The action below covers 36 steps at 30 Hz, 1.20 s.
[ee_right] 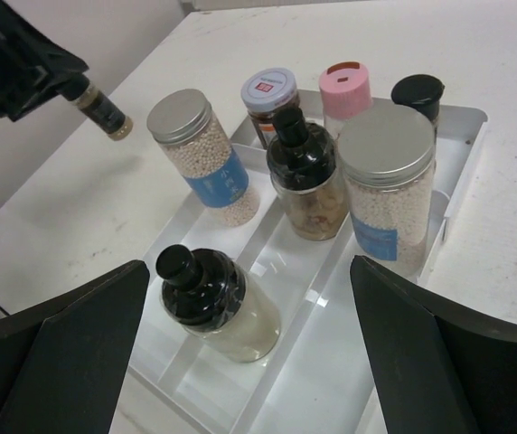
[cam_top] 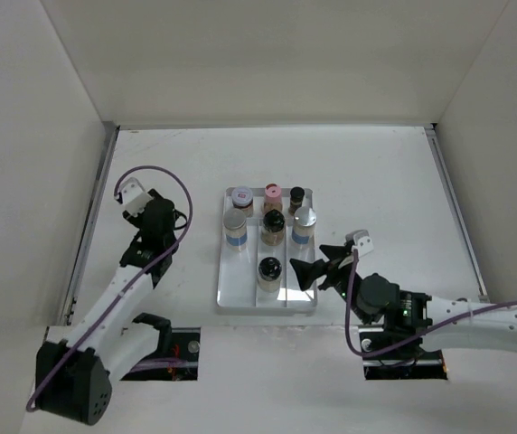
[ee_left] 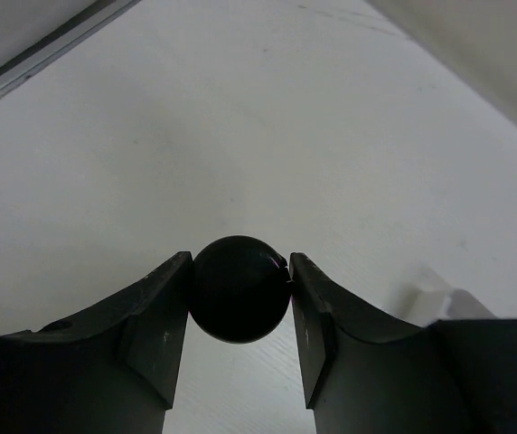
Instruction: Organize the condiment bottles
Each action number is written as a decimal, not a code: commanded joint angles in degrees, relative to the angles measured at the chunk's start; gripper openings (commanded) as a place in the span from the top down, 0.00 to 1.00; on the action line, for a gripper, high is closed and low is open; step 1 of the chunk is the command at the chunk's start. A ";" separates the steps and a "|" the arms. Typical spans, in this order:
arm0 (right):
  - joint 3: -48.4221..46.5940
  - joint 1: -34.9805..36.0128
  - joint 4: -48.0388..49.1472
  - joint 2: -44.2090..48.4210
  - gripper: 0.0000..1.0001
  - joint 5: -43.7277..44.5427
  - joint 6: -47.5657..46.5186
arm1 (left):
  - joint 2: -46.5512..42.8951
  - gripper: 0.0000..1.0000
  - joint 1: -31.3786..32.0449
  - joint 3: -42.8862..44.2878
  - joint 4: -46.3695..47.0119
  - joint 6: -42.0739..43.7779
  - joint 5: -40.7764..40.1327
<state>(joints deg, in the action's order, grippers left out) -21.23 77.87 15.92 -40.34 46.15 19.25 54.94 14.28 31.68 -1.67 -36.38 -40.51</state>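
**One bottle held left of the tray, seven filed inside it**

Seven bottles stand upright in the tray, split between its far crosswise compartment and three lanes, which keep them from tipping. A blue-lidded jar, a pink-capped bottle and a slim black-capped bottle line the far end. In front of them, silver-capped jars flank a black-stoppered jar. A second stoppered jar sits alone nearer the front.

The small dark bottle is off the table, well left of the tray. The left claw pinches it across the body, and it slants out, tan tip down. It probably belongs in a bare near lane.

The left arm stretches forward from its base, its wrist level with the tray's middle row. The right arm reaches in low from the tray's right. The right claw hangs over the near right corner, fingers spread wide and holding nothing.
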 commanded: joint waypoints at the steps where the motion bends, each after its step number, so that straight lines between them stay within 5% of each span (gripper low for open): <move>1: 0.40 -1.53 2.71 2.27 0.00 1.22 -0.08 | -8.94 0.76 6.48 -0.74 -3.41 0.34 -1.32; 11: 3.48 -8.29 3.24 6.06 0.00 2.45 0.97 | -27.95 0.77 31.71 -6.37 -16.17 -3.25 -3.52; 21: 3.39 -12.25 2.97 2.72 0.00 0.87 3.69 | -17.95 0.76 48.94 -6.10 -7.22 -3.96 -6.59; 36: 4.36 -15.86 2.09 3.25 0.00 1.75 6.33 | -4.50 0.74 54.75 -8.83 -0.70 -5.89 -9.24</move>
<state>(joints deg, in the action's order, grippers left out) -16.84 62.61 16.27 -37.63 47.35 24.34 49.63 68.49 23.20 -5.67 -40.93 -47.70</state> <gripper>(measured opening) 0.999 0.422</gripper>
